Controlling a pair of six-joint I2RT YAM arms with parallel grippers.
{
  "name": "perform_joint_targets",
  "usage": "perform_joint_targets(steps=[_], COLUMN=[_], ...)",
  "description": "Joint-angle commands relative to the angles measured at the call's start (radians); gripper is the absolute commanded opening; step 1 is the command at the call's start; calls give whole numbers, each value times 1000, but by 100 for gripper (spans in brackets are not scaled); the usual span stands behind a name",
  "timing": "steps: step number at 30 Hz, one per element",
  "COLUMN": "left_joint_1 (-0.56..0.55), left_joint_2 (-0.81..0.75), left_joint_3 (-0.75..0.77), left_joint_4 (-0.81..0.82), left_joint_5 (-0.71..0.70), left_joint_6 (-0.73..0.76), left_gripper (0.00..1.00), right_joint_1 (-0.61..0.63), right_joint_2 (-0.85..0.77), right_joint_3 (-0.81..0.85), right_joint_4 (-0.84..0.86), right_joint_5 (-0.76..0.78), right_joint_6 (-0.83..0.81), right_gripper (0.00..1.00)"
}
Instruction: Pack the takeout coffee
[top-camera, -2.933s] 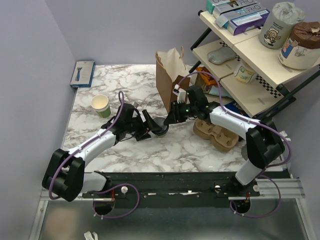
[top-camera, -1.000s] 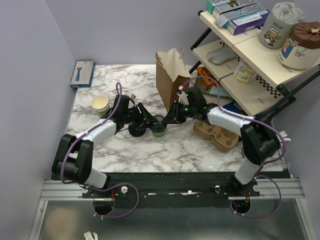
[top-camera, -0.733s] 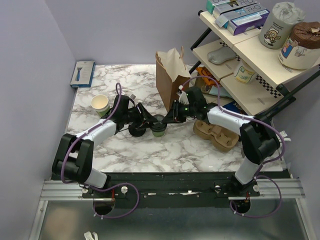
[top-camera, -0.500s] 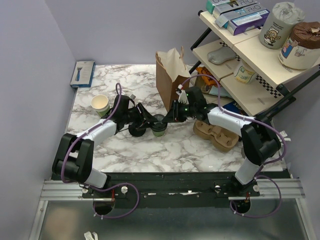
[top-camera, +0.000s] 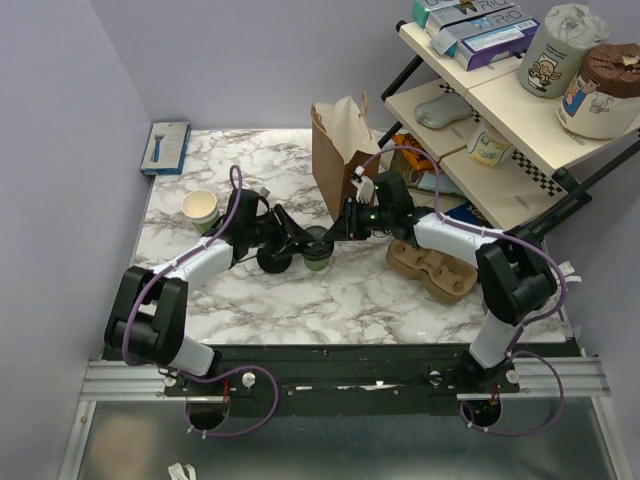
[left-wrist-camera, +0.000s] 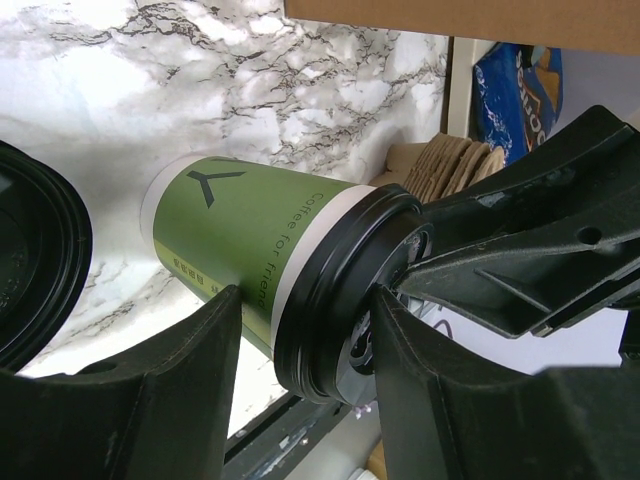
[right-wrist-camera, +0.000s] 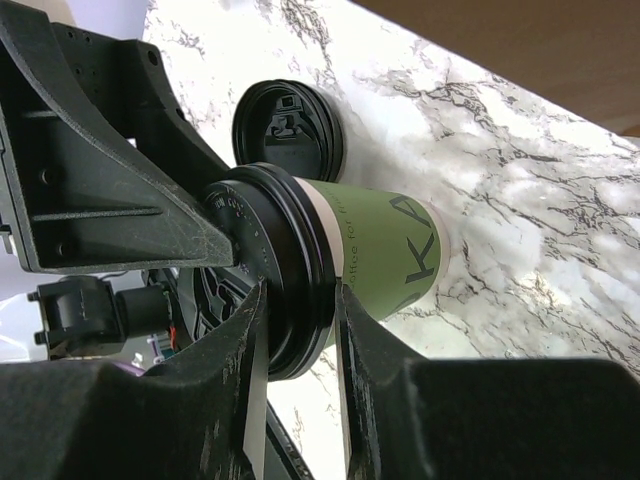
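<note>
Currently the takeout coffee stands upright on the tabletop, just on the near side of the paper bag, long axis vertical, black lid on top. Your right gripper is clenched on the lid's rim. Your left gripper straddles the same rim, but whether it grips cannot be told. Both arms reach in low, wrists rolled, meeting at the cup. The bag's mouth lies above and beyond, nearer your right arm, so lift first.

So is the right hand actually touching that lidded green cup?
Touching. The right wrist view shows the right hand's two fingers pressed against opposite sides of the takeout coffee's black lid, with no gap visible.
</note>
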Motion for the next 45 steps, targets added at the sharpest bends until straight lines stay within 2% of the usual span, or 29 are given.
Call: perform_joint_targets(steps=[1,2,4,5,6,8,11,14,20,26,32,40,41,45], left_joint_1=[-49,-49,-52,-52,-51,-51,-52,-51,-52,-48,-14,-11,-11,-11], left_joint_2=[37,31,16,11,3,0,3,-3,-46,-87,-53,13,16,32], left_joint_3=[-33,-27,-7,-1,5,16,31,36,79,112,122,111,105,79], left_joint_4=[-144,-144,-143,-140,-140,-126,-83,-46,-107,-198,-172,-133,-117,-97], left_joint_5=[-46,-46,-44,-52,-64,-81,-68,-46,-77,-165,-146,-110,-110,-97], left_joint_6=[38,41,42,53,56,61,52,38,74,124,122,108,107,96], left_gripper=[46,50,56,62,69,74,78,87,98,99,99,85,81,69], right_joint_1=[22,21,22,22,22,22,21,22,22,24,31,51,53,54], right_joint_2=[121,95,76,67,61,58,58,38,-42,-114,-128,-104,-96,-78], right_joint_3=[-70,-56,-7,8,27,76,152,203,214,136,75,41,38,19], right_joint_4=[-202,-214,-248,-257,-268,-271,-303,-325,-340,-319,-254,-220,-217,-204], right_joint_5=[307,287,278,276,270,250,209,200,181,207,140,111,106,129], right_joint_6=[-120,-115,-76,-60,-49,-26,-17,-19,-29,-8,43,90,96,122], right_gripper=[34,39,42,53,57,64,68,73,79,80,80,75,74,63])
